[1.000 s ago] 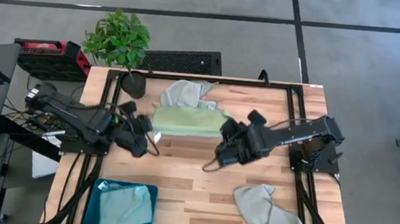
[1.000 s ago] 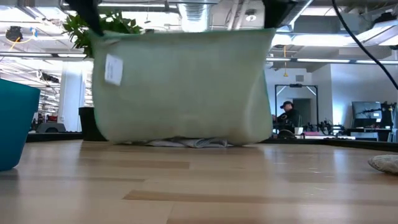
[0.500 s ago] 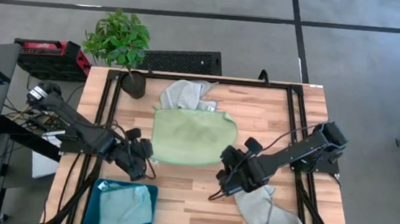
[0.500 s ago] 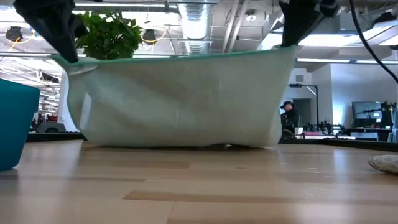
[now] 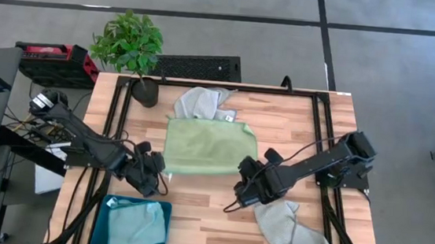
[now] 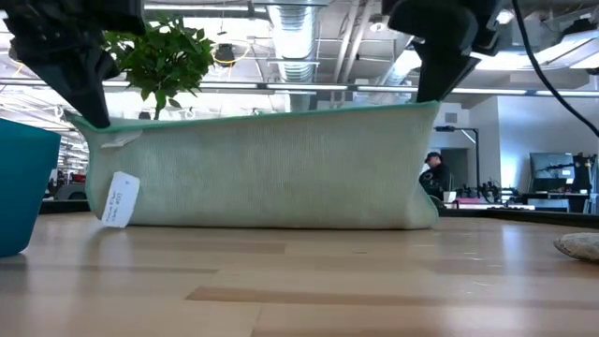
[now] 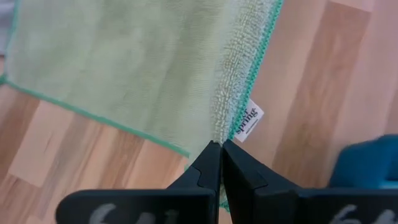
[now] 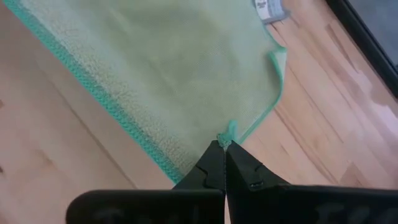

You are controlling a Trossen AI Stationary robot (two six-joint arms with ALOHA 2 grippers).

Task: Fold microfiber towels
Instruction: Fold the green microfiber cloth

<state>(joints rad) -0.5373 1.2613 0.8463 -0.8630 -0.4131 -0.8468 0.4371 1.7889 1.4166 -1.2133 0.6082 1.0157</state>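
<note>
Folding green towel (image 5: 209,145) mid-table: left gripper (image 5: 153,172) and right gripper (image 5: 244,186), both clamped on near corners, now dropping lower than half second back, so towel's sagging toward table (image 5: 210,208).

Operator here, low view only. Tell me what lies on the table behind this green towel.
Observer: A pale grey towel lies crumpled just beyond the light green towel, by the potted plant.
Operator: Confirm both grips.
Observer: The left pincer is shut on the towel's corner near its white tag; the right pincer is shut on the other near corner.
Operator: Report the teal bin.
Observer: It holds a light blue towel.
</note>
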